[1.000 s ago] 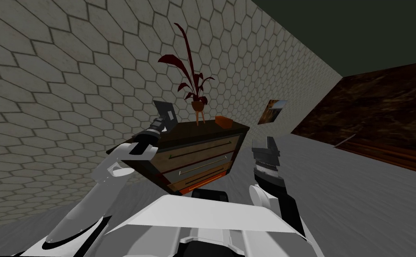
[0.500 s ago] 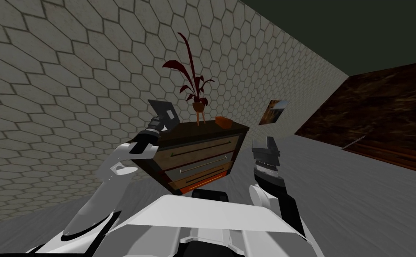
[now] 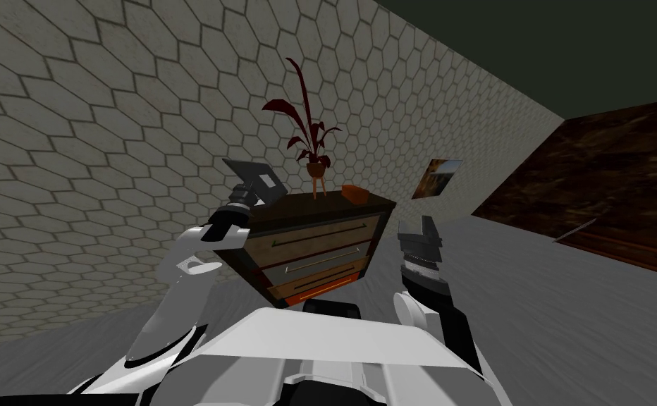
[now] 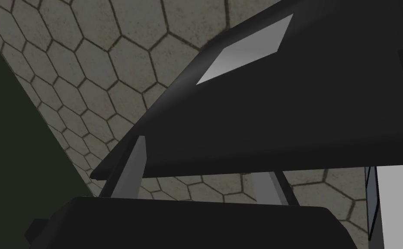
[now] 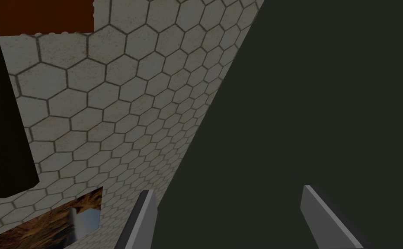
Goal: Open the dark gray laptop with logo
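Lid [image 4: 283,108] of the laptop [image 3: 253,176] stood part-raised; left gripper [image 4: 203,158], fingers spread, pushed beneath it. Next, tip it further back. Right gripper [image 5: 227,189] hung, fingers apart.

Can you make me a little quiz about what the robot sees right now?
1. True or false: the dark gray laptop lies shut flat on the dresser.
2. The potted plant has leaves that are: A) green B) dark red C) yellow.
3. Fill in: the right pincer has its fingers ___.
Key: 1 false, its lid is raised, with the left pincer at it. 2 B. 3 open.
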Tool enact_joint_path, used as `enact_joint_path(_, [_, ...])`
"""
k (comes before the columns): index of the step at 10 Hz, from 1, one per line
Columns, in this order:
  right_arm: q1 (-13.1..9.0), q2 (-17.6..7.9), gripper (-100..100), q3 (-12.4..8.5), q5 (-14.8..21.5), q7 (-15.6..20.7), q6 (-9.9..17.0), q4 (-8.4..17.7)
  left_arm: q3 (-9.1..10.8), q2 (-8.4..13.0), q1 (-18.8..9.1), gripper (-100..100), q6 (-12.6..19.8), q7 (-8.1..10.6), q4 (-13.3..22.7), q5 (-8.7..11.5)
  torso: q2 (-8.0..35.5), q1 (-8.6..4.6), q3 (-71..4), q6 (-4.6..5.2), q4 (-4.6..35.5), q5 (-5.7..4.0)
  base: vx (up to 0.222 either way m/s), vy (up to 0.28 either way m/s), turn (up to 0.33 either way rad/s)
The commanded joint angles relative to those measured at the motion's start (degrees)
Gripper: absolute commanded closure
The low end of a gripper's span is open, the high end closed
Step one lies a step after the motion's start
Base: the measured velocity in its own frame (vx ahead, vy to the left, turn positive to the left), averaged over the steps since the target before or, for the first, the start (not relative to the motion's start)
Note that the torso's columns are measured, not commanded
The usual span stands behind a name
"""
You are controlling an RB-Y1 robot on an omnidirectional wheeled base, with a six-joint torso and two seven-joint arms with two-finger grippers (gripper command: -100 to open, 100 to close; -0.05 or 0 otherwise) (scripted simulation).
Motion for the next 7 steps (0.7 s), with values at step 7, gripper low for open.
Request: enact_joint_path(7, [0.0,0.0,0,0.0,0.0,0.0,0.0,0.0,3.93,-8.6,-3.2,100,0.2,7.05,2.7,3.8,0.2,0.06,0.1,-0.05,0.1,-0.06,0.026,-0.018,0.046])
